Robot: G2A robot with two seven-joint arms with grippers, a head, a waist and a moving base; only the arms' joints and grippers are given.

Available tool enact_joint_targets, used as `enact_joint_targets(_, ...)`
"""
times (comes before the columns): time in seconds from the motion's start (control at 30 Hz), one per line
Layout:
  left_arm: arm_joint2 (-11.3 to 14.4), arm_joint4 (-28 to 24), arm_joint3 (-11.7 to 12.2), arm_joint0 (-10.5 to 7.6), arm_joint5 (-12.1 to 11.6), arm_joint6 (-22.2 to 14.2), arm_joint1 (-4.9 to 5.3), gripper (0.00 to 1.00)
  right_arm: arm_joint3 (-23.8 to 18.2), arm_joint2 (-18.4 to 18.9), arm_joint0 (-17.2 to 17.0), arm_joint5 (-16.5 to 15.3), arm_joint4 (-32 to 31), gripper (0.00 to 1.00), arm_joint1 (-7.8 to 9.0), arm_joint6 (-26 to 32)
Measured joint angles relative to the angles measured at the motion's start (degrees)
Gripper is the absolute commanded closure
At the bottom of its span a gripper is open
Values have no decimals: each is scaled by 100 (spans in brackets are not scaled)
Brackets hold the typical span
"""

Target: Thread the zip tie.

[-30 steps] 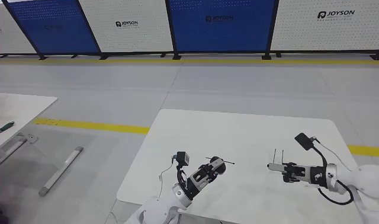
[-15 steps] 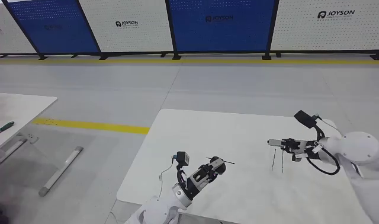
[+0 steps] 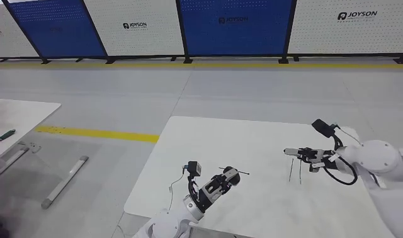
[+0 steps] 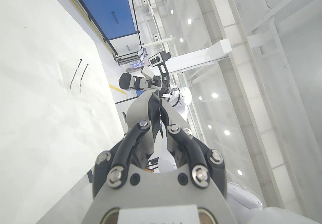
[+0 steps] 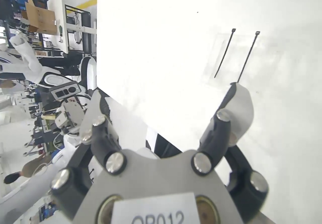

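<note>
- Lying flat on the table (image 3: 208, 143), two loose ties (image 5: 224, 53) are resting side by side, nearly parallel and not touching each other.
- The right gripper (image 5: 168, 91) is hovering just beside the loose ties at their tail ends, with its fingers spread wide and gripping nothing.
- In the right wrist view one of its fingertips is sitting right at the tail tip of one loose tie. Whether the two are touching is not clear.
- The right arm (image 3: 371, 159) is reaching in over the loose ties from the side away from the left arm. Its forearm is running roughly level and its wrist is pointing across them.
- The left gripper (image 4: 160, 105) is hanging well apart from the loose ties, above the table.
- It is clenched on a third tie, the held tie (image 4: 159, 114). This black strip is being pinched between the pads, and a thin length is poking out past the fingertips in the top view.
- The left arm (image 3: 195, 203) is angling upward, tilting its gripper toward the right gripper above the loose ties.
</note>
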Motion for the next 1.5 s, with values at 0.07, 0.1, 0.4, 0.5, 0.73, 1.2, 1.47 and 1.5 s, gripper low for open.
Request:
enact_joint_targets(0.07,0,0,0,0,0,0,0,100,266,-137,87,72,-294,0,-63,-420)
enact_joint_targets(0.1,0,0,0,0,0,0,0,100,449,-214,197,77,-268,0,-94,-448)
enact_joint_targets(0.4,0,0,0,0,0,0,0,100,1492,-966,757,-241,132,0,-365,-102)
enact_joint_targets(0.5,0,0,0,0,0,0,0,100,1492,-965,757,-241,127,0,-365,-99)
enact_joint_targets(0.73,0,0,0,0,0,0,0,100,1489,-963,756,-237,124,0,-364,-102)
enact_joint_targets(1.2,0,0,0,0,0,0,0,100,848,-1325,925,36,-1478,0,-268,781)
enact_joint_targets(1.47,0,0,0,0,0,0,0,100,843,-1350,943,11,-1485,0,-274,850)
enact_joint_targets(1.5,0,0,0,0,0,0,0,100,843,-1350,943,11,-1485,0,-274,850)
